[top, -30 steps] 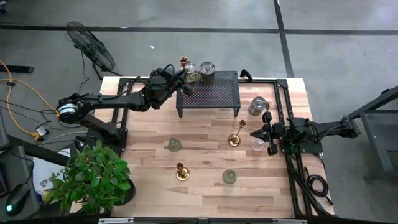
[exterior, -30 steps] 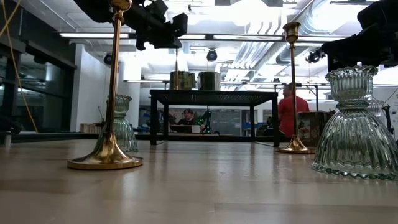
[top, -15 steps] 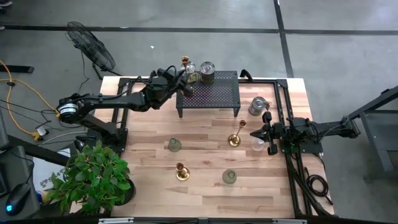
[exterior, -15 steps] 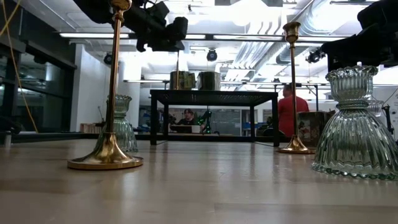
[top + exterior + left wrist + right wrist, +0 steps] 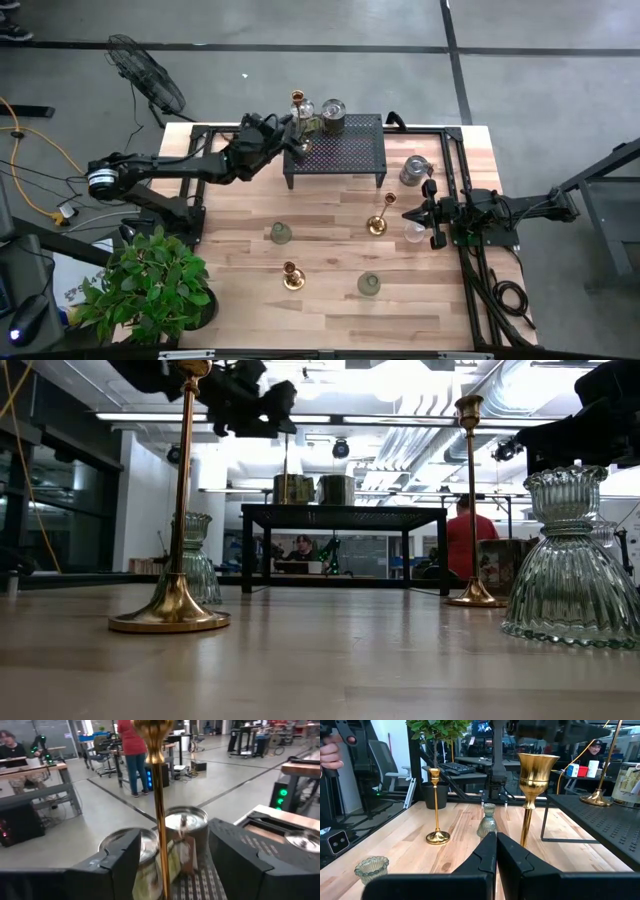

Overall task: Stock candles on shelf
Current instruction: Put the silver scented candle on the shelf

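Note:
The black mesh shelf [image 5: 340,150] stands at the table's far side. On its left end are two jar candles [image 5: 186,827] [image 5: 142,851] and a tall brass candlestick [image 5: 159,815] that rests upright on the mesh by its foot. My left gripper [image 5: 296,135] is open and level. Its fingers stand on either side of the candlestick's stem with a gap on each side. My right gripper [image 5: 412,213] waits shut at the table's right. More brass candlesticks [image 5: 379,222] [image 5: 291,276] and glass holders [image 5: 281,233] [image 5: 369,284] stand on the table.
A grey jar [image 5: 414,170] and a clear glass holder [image 5: 413,233] stand close to my right gripper. A potted plant [image 5: 150,285] fills the near left corner. Black frame rails [image 5: 455,160] run along the table's right side. Bare wood lies between the shelf and the loose candles.
My left gripper has opened and let go of the tall brass candlestick, which stays upright on the shelf's left end.

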Robot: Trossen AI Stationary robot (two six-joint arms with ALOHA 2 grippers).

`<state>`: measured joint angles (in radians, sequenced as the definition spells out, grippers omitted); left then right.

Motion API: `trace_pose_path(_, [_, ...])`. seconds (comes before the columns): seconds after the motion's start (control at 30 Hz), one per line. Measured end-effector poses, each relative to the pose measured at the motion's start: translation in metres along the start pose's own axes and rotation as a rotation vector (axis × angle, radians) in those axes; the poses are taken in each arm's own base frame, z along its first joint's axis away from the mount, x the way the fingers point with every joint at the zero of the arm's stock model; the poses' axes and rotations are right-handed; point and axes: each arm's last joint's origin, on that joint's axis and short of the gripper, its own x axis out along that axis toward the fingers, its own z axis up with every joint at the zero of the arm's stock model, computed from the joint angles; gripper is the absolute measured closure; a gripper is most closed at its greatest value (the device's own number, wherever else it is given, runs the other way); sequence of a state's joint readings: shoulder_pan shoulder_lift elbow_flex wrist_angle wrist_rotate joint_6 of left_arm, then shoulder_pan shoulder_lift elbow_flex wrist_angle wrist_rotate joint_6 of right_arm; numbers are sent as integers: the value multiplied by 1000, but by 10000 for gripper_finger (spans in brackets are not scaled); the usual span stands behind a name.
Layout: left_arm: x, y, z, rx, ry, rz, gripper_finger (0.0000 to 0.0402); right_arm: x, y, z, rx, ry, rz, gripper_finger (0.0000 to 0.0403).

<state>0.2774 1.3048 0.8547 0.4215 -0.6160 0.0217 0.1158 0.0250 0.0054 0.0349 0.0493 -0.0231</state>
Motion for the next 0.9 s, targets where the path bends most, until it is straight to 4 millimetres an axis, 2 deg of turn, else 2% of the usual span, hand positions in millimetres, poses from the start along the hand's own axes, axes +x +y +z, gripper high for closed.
trace_pose_path(0.2, [-30,15,-14,18,-3,-98,171,0,0,0,0,0,0,400])
trace_pose_path(0.37, [-54,27,-30,65,-9,-275,171,0,0,0,0,0,0,400])
trace_pose_path(0.57, [-80,42,-54,66,-7,-354,171,0,0,0,0,0,0,400])
trace_pose_path(0.9, [-111,57,-90,-43,23,-545,171,0,0,0,0,0,0,400])
